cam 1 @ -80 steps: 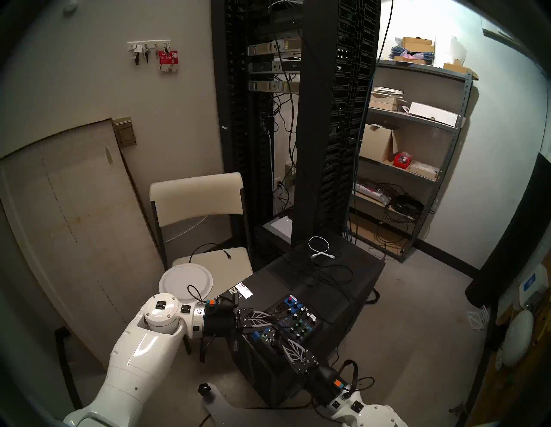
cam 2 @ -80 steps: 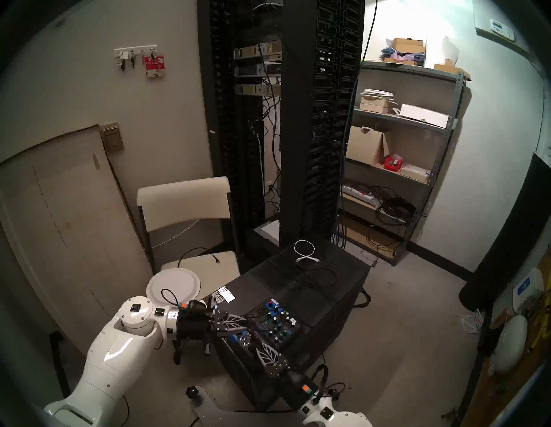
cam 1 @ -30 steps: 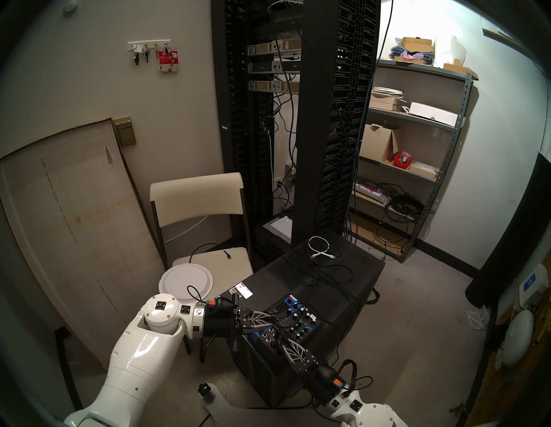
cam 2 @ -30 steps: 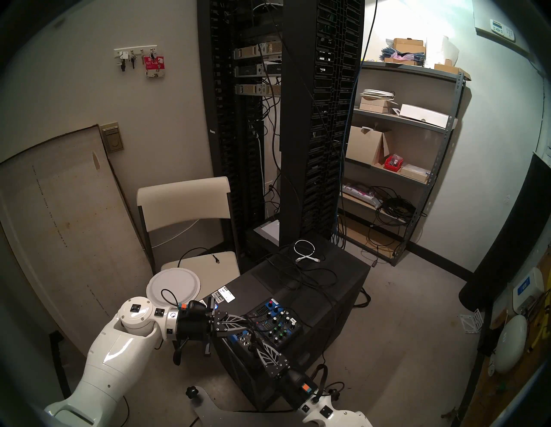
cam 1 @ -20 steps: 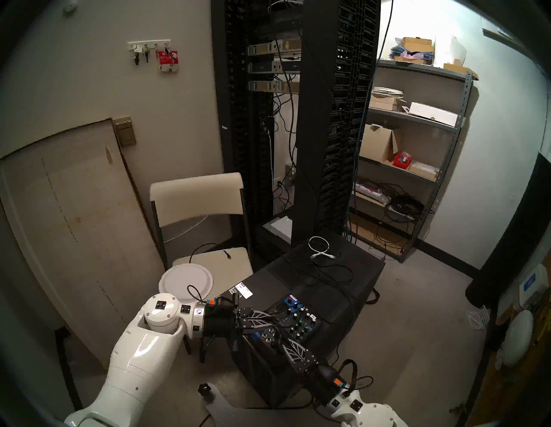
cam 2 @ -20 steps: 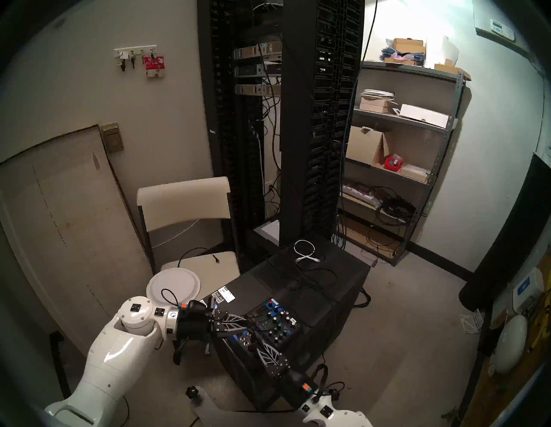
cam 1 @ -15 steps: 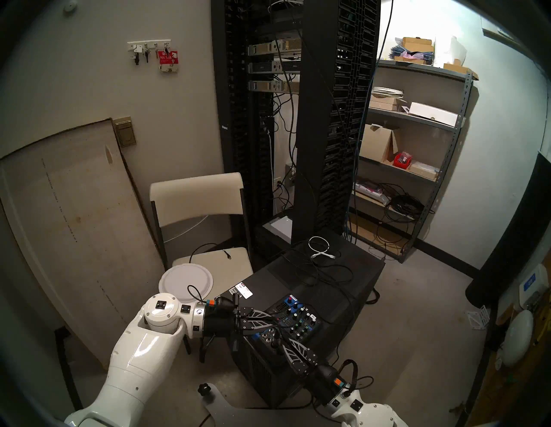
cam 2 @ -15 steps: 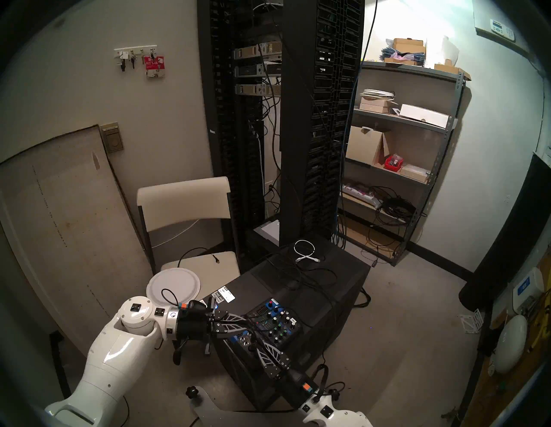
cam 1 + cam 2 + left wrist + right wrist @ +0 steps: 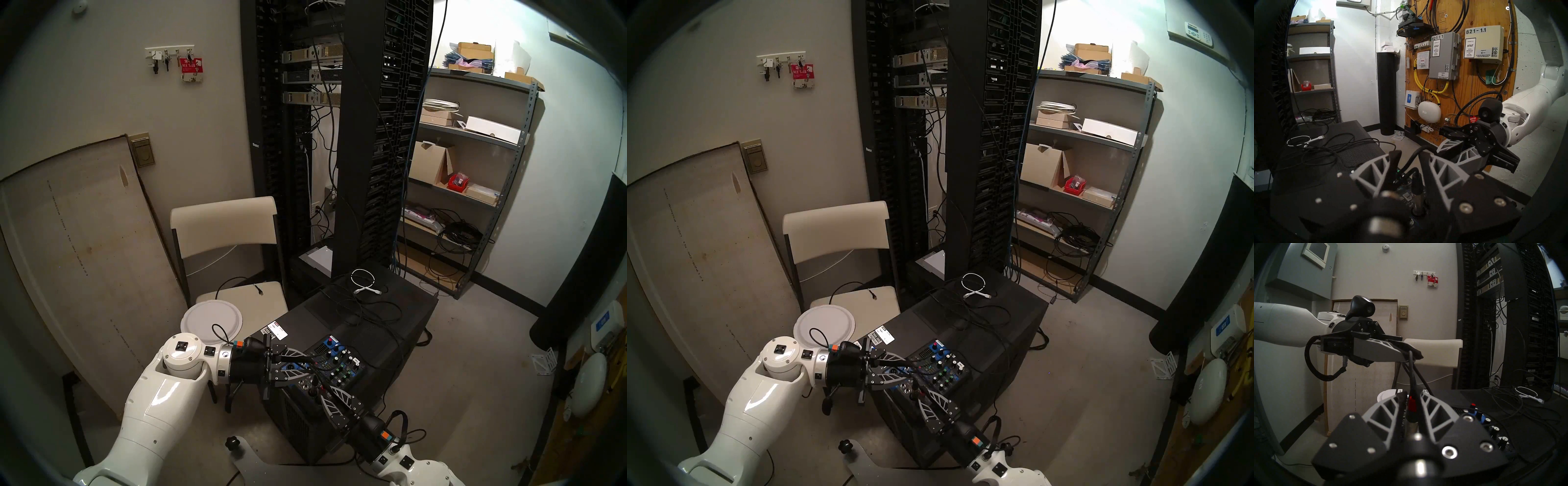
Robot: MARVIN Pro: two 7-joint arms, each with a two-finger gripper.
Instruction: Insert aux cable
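Red-banded and upright, the aux cable's plug (image 9: pixel 1412 408) stands in a socket on the small mixer (image 9: pixel 330 365) atop the black cabinet (image 9: pixel 373 315), so the insertion looks done or nearly so, though how deep it sits cannot be seen. The right gripper (image 9: pixel 1412 395) has its fingers spread just clear on either side of the plug, and the left gripper (image 9: pixel 1407 157) is likewise parted around the cable above it. Pulling both arms away appears to be all that is left.
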